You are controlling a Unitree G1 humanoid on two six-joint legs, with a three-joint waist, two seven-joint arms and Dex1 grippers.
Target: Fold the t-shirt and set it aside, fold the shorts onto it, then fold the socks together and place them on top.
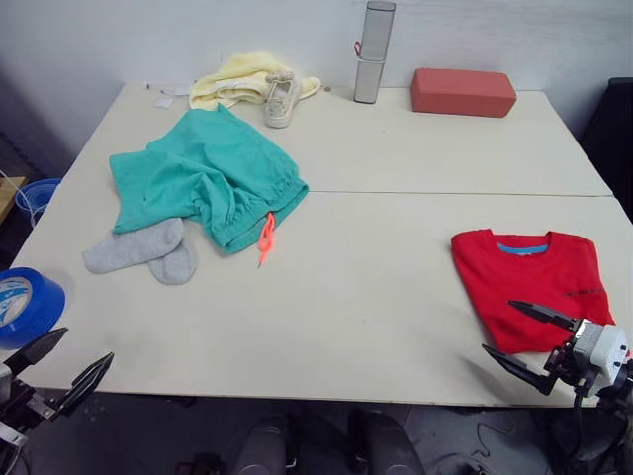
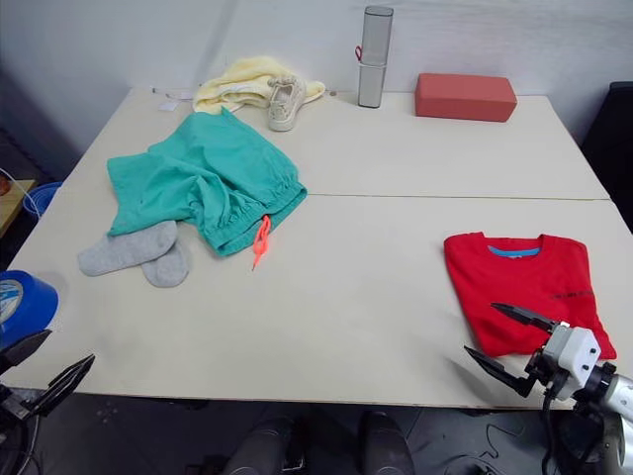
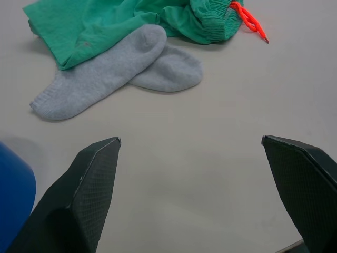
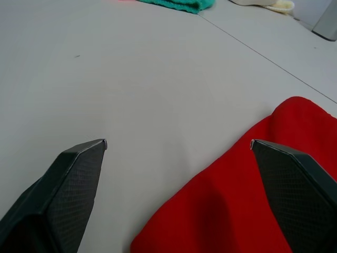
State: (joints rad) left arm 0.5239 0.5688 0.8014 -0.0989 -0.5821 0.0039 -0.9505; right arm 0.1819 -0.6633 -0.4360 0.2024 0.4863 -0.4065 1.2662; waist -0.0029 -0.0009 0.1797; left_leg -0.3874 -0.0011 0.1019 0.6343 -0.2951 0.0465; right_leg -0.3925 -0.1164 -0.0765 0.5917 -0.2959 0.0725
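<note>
Pale table, two boards butted along a seam, set against a white wall. On it: the t-shirt, already folded into a neat red block with its blue label up, lying near the right front edge, seemingly set aside there to serve as the base of the stack. Next, the shorts, unfolded and rumpled at the left middle, orange drawstring trailing toward the front; judged the step in hand, since folding them onto the shirt comes next. Against the wall, a red block, a yellow cloth with a sneaker resting on it, and an upright grey cylinder, all well apart from the work and likely mere clutter. Smaller: the socks, unpaired but overlapping, just beside the shorts and partly tucked under their edge, so probably left for last. At the left front edge, a blue tape roll. Left gripper spread wide and empty at the front left corner, facing the socks and shorts. Right gripper likewise wide and empty, poised at the front hem of the shirt, holding nothing.
</note>
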